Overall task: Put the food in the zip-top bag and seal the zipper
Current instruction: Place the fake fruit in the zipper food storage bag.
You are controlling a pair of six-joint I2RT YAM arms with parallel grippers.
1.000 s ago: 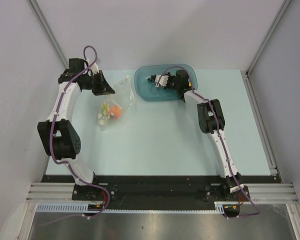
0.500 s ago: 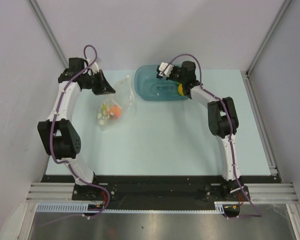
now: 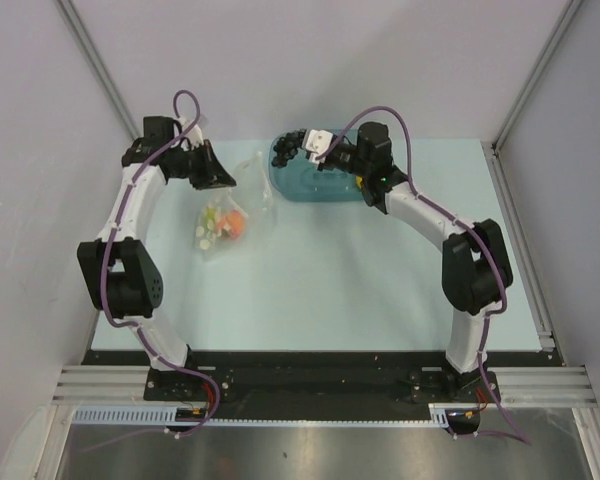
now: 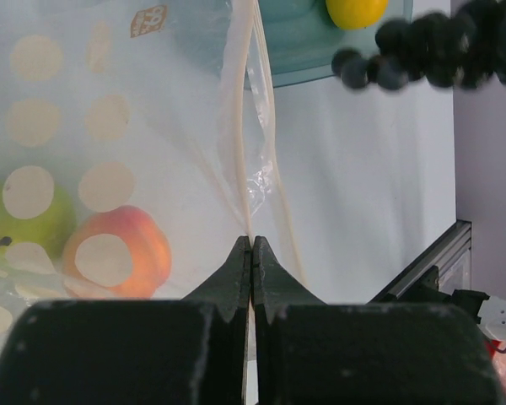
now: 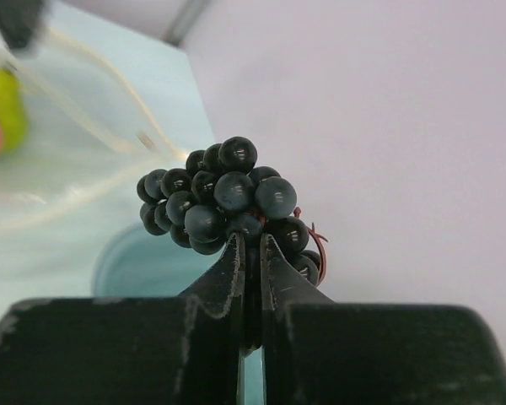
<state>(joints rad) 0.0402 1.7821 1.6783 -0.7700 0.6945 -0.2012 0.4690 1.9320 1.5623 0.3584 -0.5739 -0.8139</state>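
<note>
Right wrist view: a dark grape bunch sits right at the tips of the right gripper, resting on top of them. The two fingers are almost together and pinch the underside of the bunch, with a thin red stem showing at its side.

From above, the bunch hangs in the air over the far left corner of a teal tub, clear of the tub floor. A yellow fruit lies in the tub near its right side, partly hidden by the right arm.

Left of the tub, a clear plastic bag rests on the pale blue table. Its pale zipper edge faces the tub and the grapes, and the mouth gapes a little. A red-orange peach and a green fruit lie inside, at the end away from the opening.

The left gripper is fully closed, its fingertips pinching the bag's mouth edge at the zipper strip and holding that edge raised. The grapes hang near this opening but apart from it, outside the bag.
</note>
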